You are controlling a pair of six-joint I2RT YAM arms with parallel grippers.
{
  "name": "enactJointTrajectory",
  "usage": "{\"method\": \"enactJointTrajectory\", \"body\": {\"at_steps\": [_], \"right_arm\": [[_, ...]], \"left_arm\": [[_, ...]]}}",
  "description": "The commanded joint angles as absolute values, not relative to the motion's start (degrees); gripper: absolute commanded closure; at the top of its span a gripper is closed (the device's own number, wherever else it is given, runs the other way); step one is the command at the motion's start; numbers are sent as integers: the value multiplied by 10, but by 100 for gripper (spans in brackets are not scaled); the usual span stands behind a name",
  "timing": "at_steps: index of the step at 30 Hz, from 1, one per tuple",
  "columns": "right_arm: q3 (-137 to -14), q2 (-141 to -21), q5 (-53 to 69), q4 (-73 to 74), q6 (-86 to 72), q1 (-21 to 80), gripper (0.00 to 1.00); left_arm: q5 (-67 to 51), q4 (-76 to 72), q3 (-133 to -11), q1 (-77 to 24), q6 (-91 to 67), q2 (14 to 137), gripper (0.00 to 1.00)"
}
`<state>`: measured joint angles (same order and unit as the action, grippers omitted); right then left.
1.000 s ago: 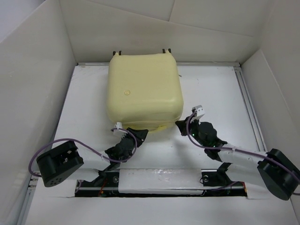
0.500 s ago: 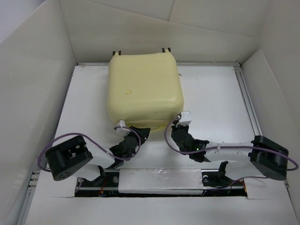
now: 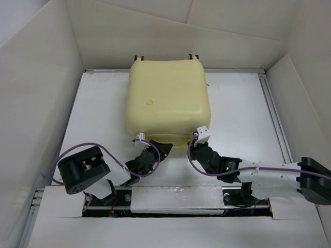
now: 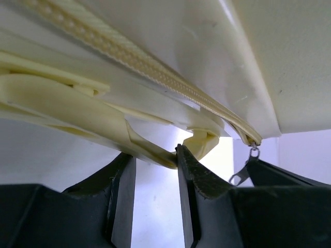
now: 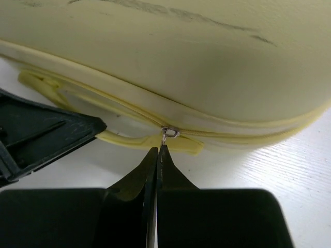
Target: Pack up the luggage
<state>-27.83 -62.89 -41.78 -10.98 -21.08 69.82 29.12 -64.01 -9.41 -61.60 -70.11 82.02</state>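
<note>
The luggage [image 3: 168, 98] is a pale yellow hard-shell suitcase, lying closed at the back middle of the table. My left gripper [image 3: 159, 146] is at its near edge. In the left wrist view my left gripper [image 4: 153, 157] is closed on the yellow carry handle [image 4: 77, 111]. My right gripper [image 3: 192, 146] is beside it at the same edge. In the right wrist view my right gripper [image 5: 157, 151] is shut on the small metal zipper pull [image 5: 165, 138] hanging from the zipper seam [image 5: 232, 133]. The pull also shows in the left wrist view [image 4: 243, 173].
White cardboard walls [image 3: 41, 77] close in the table on the left, back and right. The arm bases and a white rail [image 3: 176, 196] run along the near edge. Purple cables [image 3: 103, 152] loop beside both arms.
The suitcase has shifted a little to the right. My right gripper has swung left to the suitcase's near edge and onto the zipper pull. My left gripper moved slightly right.
</note>
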Motion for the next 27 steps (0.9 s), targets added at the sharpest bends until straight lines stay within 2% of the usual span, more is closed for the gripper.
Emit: {"method": "enactJointTrajectory", "body": {"at_steps": [1,8,12,15,16,18,19,20,23,27], "right_arm": [[-277,-607,-181,-165,-215,710,100],[-394,-804,-71,-249,-169,678,100],[-375,-814,-115,-265,-183,678,100],[-337,-758,-152,-271,-189,678,100],[-337,-719,-163,-242,-196,678,83],[-330,-677,-181,-200,-209,678,51],[-330,-657,-181,-181,-209,678,41],[-330,-617,-181,-132,-209,678,31],[-362,-553,-174,-50,-204,678,29],[-393,-494,-206,5,-204,671,31]], "left_arm": [[-32,-894,-171,-635,-734,857,100],[-88,-910,-230,-679,-741,895,100],[-58,-915,-204,-686,-741,883,100],[-38,-892,-193,-686,-722,862,100],[-31,-876,-192,-686,-715,840,100],[-10,-816,-187,-686,-681,809,78],[1,-789,-187,-686,-670,769,55],[12,-761,-187,-686,-658,745,46],[56,-623,-182,-686,-606,642,24],[107,-490,-161,-686,-557,508,14]]}}
